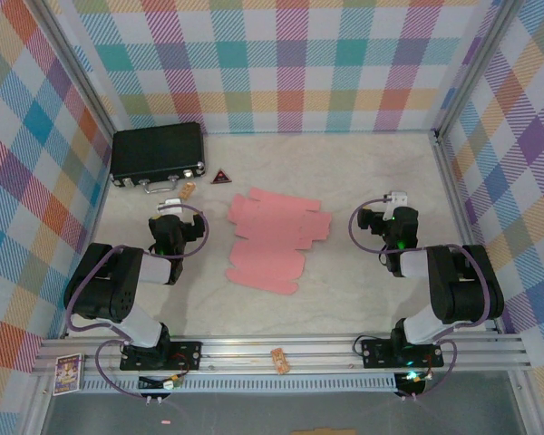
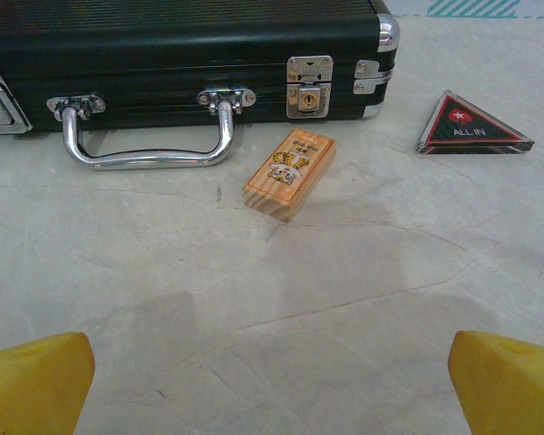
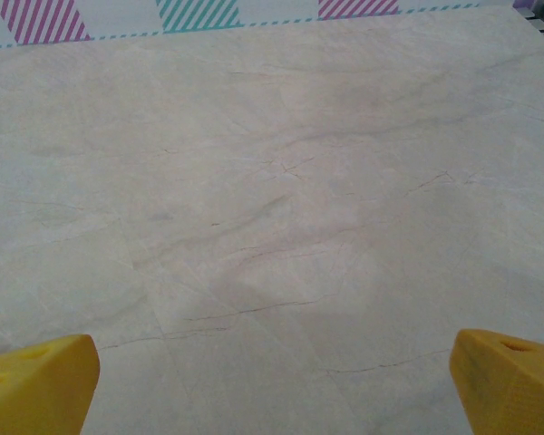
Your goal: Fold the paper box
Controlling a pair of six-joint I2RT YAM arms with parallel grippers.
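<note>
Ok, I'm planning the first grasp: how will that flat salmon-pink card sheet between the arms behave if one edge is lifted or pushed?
The flat salmon-pink card sheet looks thin with notched flaps, so it would probably flop when lifted. Lying flush on the smooth pale table, it likely slides when pushed and offers little edge to pinch.

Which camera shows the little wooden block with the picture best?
The left wrist view. There the wooden block lies close up, so its orange picture label is clear, just in front of the black case. In the top view it is a tiny tan speck beside that case. The right wrist view faces the marbled table.
</note>
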